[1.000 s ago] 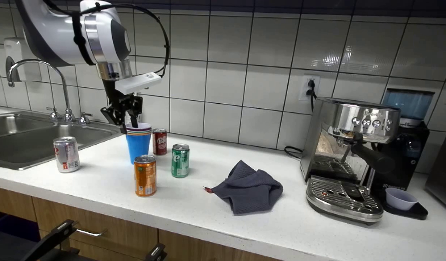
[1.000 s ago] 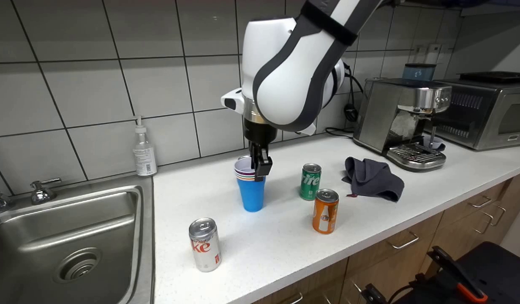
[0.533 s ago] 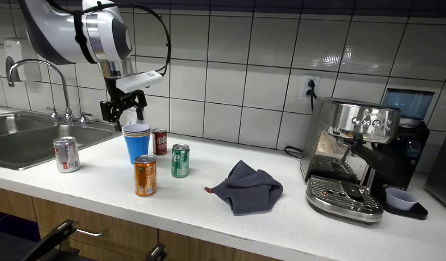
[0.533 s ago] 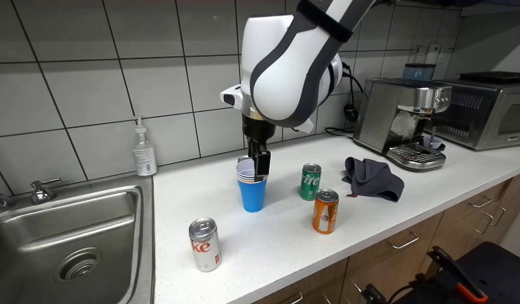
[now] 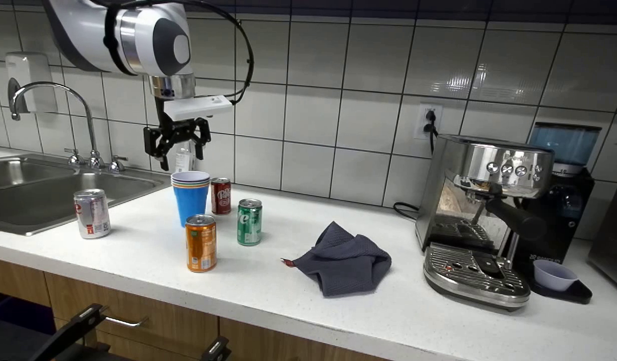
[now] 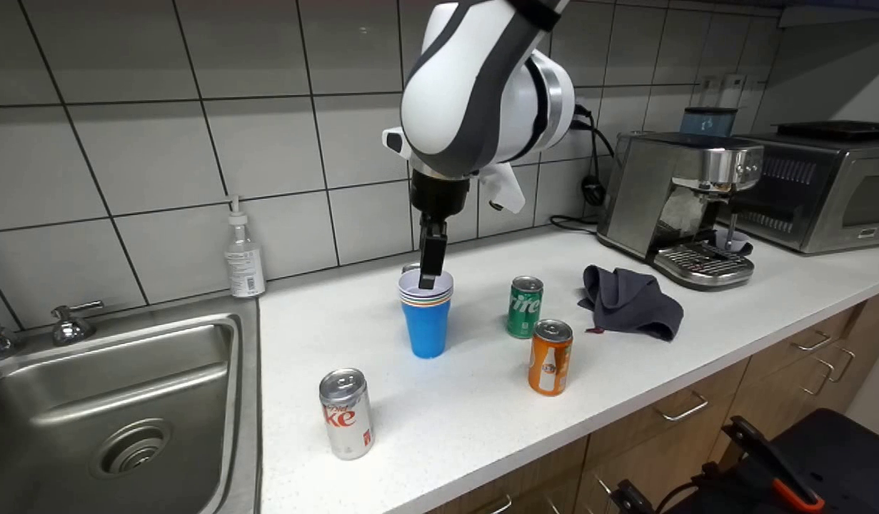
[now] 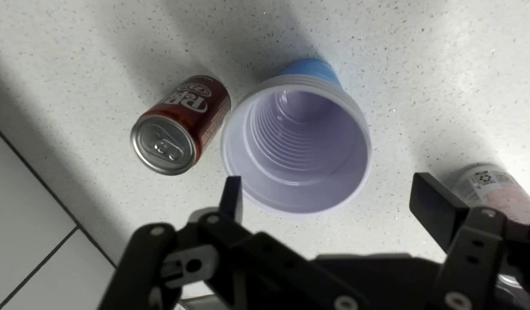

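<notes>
A stack of nested cups, blue outside and pale lavender inside (image 5: 190, 204), stands upright on the counter in both exterior views. Over its mouth hangs my gripper (image 5: 182, 160), jaws spread wide with nothing between them. From the wrist, the open cup mouth (image 7: 297, 146) lies past the fingertips, and the left finger (image 7: 231, 196) overlaps its rim in the picture. Close beside the stack is a dark red Dr Pepper can (image 7: 191, 116); in an exterior view the cups (image 6: 428, 330) mostly hide it. A silver Diet Coke can (image 6: 347, 414) stands nearer the sink.
A green Sprite can (image 5: 249, 222) and an orange can (image 5: 201, 244) stand near the cups. Farther along lie a dark cloth (image 5: 343, 260) and an espresso machine (image 5: 483, 220). The sink (image 6: 125, 414) borders the counter, with a soap bottle (image 6: 244, 260) by the wall.
My gripper has opened wider and risen from the cup rim, where a finger was down at the mouth. It has also turned slightly. The cup stack stays, shifted a little.
</notes>
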`<action>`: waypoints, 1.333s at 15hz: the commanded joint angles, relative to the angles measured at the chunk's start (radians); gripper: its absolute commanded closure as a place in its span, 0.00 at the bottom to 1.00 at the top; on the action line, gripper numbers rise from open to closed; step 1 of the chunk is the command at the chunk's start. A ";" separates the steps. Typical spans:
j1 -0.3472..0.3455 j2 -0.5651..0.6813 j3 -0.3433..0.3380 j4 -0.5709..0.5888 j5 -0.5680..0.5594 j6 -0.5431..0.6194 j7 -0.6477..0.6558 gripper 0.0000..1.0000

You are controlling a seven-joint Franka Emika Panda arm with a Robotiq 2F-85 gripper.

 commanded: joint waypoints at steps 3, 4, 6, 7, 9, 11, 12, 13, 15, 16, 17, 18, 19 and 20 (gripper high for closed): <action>-0.046 -0.060 0.007 0.036 0.156 -0.130 -0.046 0.00; -0.048 -0.068 0.001 0.042 0.171 -0.152 -0.043 0.00; -0.050 -0.083 -0.012 0.046 0.199 -0.181 -0.027 0.00; -0.051 -0.091 -0.019 0.045 0.210 -0.195 -0.021 0.00; -0.049 -0.105 -0.033 0.034 0.225 -0.203 0.009 0.00; -0.044 -0.121 -0.045 0.021 0.218 -0.211 0.059 0.00; -0.041 -0.127 -0.049 0.013 0.210 -0.203 0.089 0.00; -0.039 -0.134 -0.052 0.005 0.200 -0.199 0.122 0.00; -0.036 -0.151 -0.056 -0.016 0.173 -0.186 0.198 0.00; -0.036 -0.160 -0.057 -0.027 0.158 -0.183 0.239 0.00; -0.035 -0.167 -0.059 -0.036 0.147 -0.181 0.276 0.00; -0.035 -0.173 -0.061 -0.047 0.130 -0.180 0.323 0.00; -0.035 -0.181 -0.063 -0.057 0.115 -0.180 0.364 0.00; -0.036 -0.190 -0.065 -0.066 0.102 -0.184 0.401 0.00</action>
